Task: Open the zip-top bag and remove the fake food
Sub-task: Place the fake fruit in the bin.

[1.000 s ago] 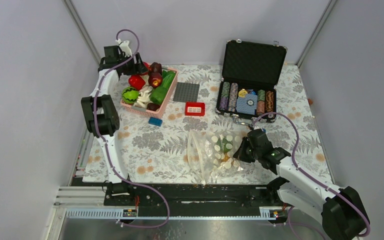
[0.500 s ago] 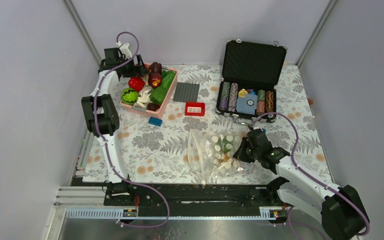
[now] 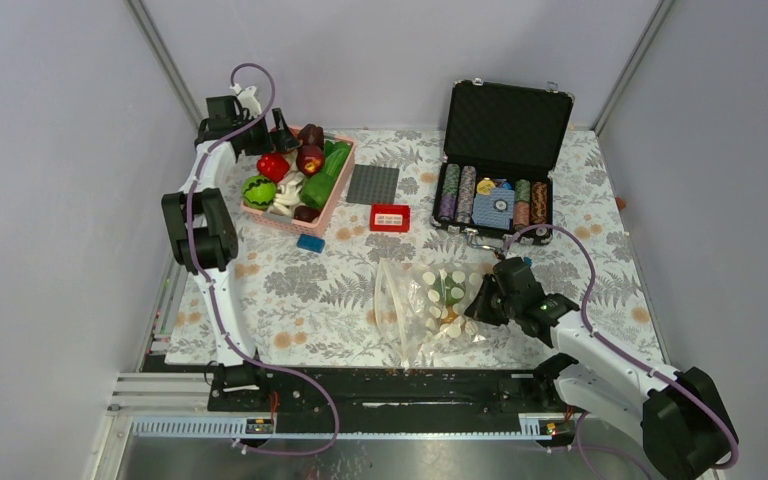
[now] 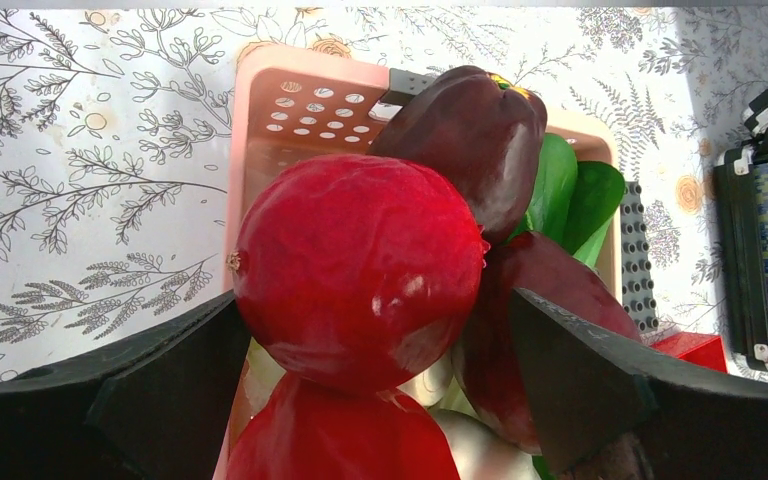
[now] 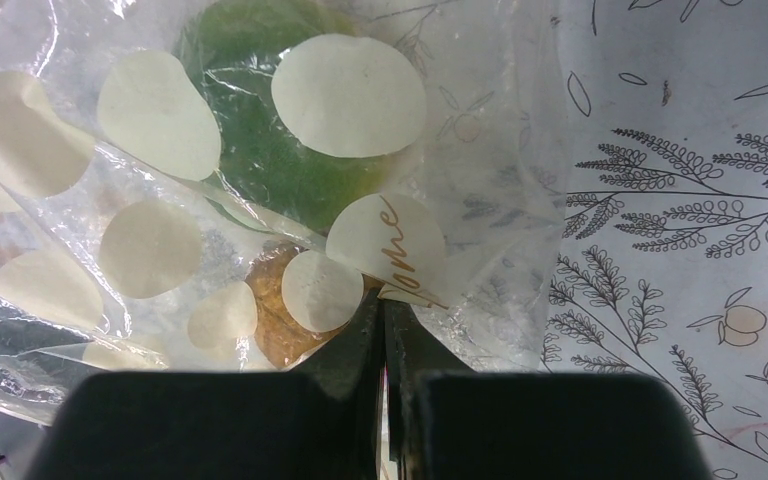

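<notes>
Zip-top bag (image 5: 160, 230) — pinched by right fingers (image 5: 358, 345).

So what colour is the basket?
The basket is pink, seen best from the left wrist camera.

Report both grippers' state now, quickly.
Left gripper: open, its fingers either side of the red apple in the pink basket.
Right gripper: closed, pinching the zip-top bag.

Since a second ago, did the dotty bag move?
No. The zip-top bag sits in the same spot, just in front of the poker-chip case.
</notes>
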Available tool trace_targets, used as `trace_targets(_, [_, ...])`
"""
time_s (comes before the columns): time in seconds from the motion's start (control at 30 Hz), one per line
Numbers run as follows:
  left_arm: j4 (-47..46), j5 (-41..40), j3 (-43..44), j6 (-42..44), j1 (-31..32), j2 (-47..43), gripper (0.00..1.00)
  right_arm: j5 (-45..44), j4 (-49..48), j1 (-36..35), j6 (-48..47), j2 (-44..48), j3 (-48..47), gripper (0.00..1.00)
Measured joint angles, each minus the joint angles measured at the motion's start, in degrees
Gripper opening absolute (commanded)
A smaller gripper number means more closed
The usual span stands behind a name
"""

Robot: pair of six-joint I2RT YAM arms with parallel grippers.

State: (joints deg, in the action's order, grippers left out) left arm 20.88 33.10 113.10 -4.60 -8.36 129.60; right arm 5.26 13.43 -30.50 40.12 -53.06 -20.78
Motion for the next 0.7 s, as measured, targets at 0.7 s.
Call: trace_targets(0.7, [-0.1,0.2,0.0,-1.4,-0.4,0.0,0.99,0.4,-0.3,0.0,0.0,-0.7,0.0,0.00])
